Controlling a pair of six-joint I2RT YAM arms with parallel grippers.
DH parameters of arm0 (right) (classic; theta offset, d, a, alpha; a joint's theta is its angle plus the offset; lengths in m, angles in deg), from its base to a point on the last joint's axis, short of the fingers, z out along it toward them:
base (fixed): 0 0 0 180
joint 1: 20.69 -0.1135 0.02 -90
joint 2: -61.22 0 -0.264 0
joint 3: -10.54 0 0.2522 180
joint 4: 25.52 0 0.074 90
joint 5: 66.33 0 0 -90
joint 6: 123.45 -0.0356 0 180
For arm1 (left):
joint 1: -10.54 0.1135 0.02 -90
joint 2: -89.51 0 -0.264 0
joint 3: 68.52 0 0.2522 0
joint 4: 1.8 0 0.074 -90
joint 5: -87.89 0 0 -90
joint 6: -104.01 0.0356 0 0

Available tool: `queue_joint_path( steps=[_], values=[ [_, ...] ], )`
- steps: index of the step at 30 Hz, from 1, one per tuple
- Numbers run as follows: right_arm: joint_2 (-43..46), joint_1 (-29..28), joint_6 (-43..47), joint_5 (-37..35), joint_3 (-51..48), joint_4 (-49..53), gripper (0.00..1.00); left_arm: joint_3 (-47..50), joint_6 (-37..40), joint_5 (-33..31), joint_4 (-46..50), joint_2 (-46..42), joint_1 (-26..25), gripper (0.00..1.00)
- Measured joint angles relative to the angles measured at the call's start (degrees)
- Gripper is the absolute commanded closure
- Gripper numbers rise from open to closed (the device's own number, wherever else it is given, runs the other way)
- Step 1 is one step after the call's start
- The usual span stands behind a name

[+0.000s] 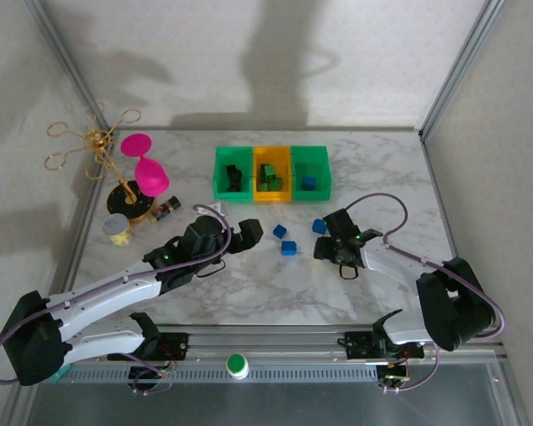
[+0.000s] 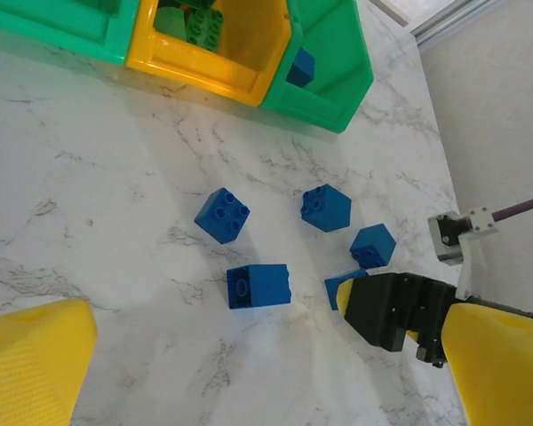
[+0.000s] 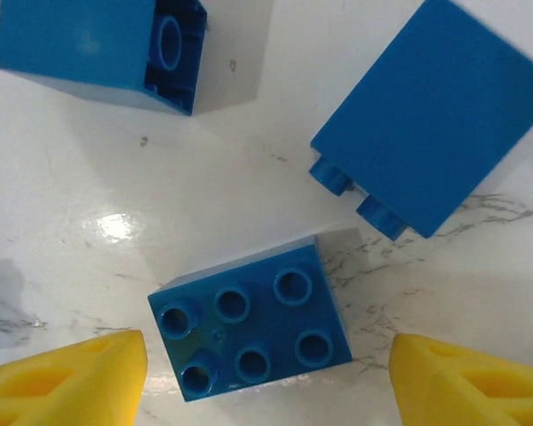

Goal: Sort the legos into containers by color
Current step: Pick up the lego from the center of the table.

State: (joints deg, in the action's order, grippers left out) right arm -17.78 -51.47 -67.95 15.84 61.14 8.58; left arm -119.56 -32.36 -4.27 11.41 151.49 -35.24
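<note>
Three bins stand at the back: a green bin (image 1: 234,173) with black legos, an orange bin (image 1: 272,173) with green legos (image 2: 191,22), and a green bin (image 1: 310,170) with one blue lego (image 2: 302,67). Loose blue legos (image 1: 280,231) (image 1: 289,248) (image 1: 319,226) lie on the marble in front of them. My right gripper (image 1: 331,251) is low over the table and open, its yellow fingertips (image 3: 62,377) either side of a six-stud blue brick (image 3: 253,333), not touching it. My left gripper (image 1: 246,235) hovers open and empty, left of a blue brick (image 2: 258,286).
A pink goblet (image 1: 147,169), a gold wire stand (image 1: 93,146) and a small jar (image 1: 117,228) crowd the table's left side. Two more blue bricks (image 3: 98,49) (image 3: 431,115) lie just beyond the one between my right fingers. Frame rails bound the table.
</note>
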Motion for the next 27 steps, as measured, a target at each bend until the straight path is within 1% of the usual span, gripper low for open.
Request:
queue_joint_path(
  steps=[4, 9, 16, 21, 27],
  values=[
    [-1.8, -1.9, 1.3, 0.0, 1.0, -0.9, 0.27, 0.0, 0.0, -0.5, 0.1, 0.0, 0.0, 0.0],
    [-4.0, -3.8, 1.8, -1.5, 2.8, -1.0, 0.32, 0.0, 0.0, -0.7, 0.3, 0.0, 0.0, 0.0],
    [-5.5, -3.8, 2.2, -4.5, 3.1, -0.5, 0.39, 0.0, 0.0, -0.9, 0.3, 0.1, 0.0, 0.0],
    [-6.3, -3.8, 2.6, -4.6, 3.7, -0.5, 0.45, 0.0, 0.0, -0.9, 0.4, 0.1, 0.0, 0.0],
    [-6.3, -3.8, 3.3, -4.6, 3.8, -0.5, 0.49, 0.0, 0.0, -1.0, 0.4, 0.1, 0.0, 0.0]
  ],
)
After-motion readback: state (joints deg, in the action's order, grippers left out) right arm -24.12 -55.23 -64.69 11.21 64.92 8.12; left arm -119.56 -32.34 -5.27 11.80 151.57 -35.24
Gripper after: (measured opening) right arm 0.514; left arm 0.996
